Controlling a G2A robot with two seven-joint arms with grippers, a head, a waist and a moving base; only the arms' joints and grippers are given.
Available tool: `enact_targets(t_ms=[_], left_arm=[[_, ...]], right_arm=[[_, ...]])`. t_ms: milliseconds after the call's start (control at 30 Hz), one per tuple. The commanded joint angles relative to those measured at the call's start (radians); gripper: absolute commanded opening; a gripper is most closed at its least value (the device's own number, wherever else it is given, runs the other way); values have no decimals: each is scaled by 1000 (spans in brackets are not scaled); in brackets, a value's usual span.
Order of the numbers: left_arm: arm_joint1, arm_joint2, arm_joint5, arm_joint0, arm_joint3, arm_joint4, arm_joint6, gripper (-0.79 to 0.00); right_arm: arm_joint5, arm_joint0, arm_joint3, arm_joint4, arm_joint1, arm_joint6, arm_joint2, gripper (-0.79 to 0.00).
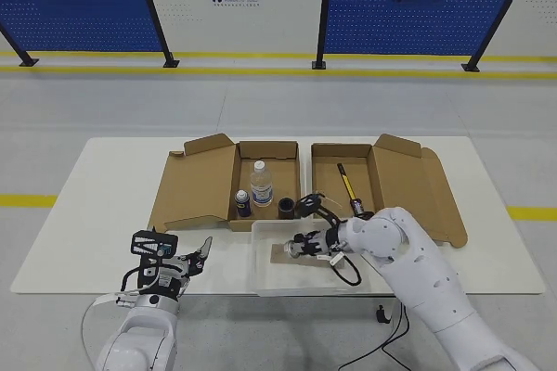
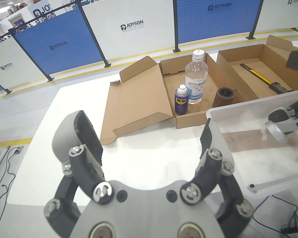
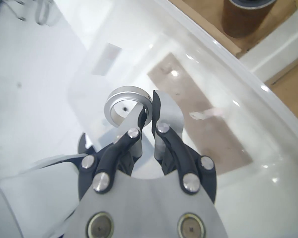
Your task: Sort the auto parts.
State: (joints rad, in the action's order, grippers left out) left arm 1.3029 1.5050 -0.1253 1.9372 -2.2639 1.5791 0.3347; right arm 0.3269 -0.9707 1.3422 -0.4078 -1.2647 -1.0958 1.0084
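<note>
Blue and white partition panels close off the grey floor behind a white tabletop [image 1: 93, 213]. Two open cardboard boxes sit side by side along its far edge. The left box [image 1: 288, 181] holds a clear bottle [image 2: 196, 77], a spray can [image 2: 181, 100] and a dark hollow cylinder [image 2: 224, 97]. The right box [image 1: 327, 181] holds a long yellow-and-black measuring tool [image 2: 260, 76]. At the middle of the near edge stands a clear bin [image 1: 265, 278], and inside it the right gripper [image 3: 149, 107] pinches the wall of a metal ring [image 3: 108, 107], one finger through the bore and the other against the outside. The ring looks rigid, smooth and fairly dense for its size, so it may well slide or swing in so narrow a hold; gripping across the wall, as here, seems the sound choice. The left gripper [image 2: 145, 122] hangs over the tabletop's near left part, fingers spread wide and holding nothing. The ring hangs well clear of the bin floor. It cannot be told whether the brown patch lies inside the bin or under it, and a small pale scrap on that patch is too faint to identify.
</note>
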Motion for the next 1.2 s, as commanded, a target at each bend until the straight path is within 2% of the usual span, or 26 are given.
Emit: enact_targets(t_ms=[0, 100, 367, 533, 700, 767, 867, 1100, 1133, 1167], left_arm=[[0, 0, 0, 0, 0, 0, 0, 0], [0, 0, 0, 0, 0, 0, 0, 0], [0, 0, 0, 0, 0, 0, 0, 0], [0, 0, 0, 0, 0, 0, 0, 0], [0, 0, 0, 0, 0, 0, 0, 0], [0, 0, 0, 0, 0, 0, 0, 0], [0, 0, 0, 0, 0, 0, 0, 0], [0, 0, 0, 0, 0, 0, 0, 0], [0, 0, 0, 0, 0, 0, 0, 0], [0, 0, 0, 0, 0, 0, 0, 0]], right_arm=[[29, -40, -2, 131, 6, 20, 44, -785], [64, -68, -13, 234, 11, 27, 74, -785], [46, -69, 69, 130, 28, 75, 98, -785], [-1, -32, 197, -157, 48, 148, 141, -785], [-135, 15, 264, -535, 63, 198, 158, -785], [-173, 36, 231, -654, 64, 208, 141, -785], [-216, 69, 133, -718, 58, 224, 117, -785], [-220, 152, -114, -692, 34, 237, 58, -785], [-214, 162, -142, -676, 29, 242, 50, -736], [-206, 171, -169, -660, 25, 244, 42, -613]])
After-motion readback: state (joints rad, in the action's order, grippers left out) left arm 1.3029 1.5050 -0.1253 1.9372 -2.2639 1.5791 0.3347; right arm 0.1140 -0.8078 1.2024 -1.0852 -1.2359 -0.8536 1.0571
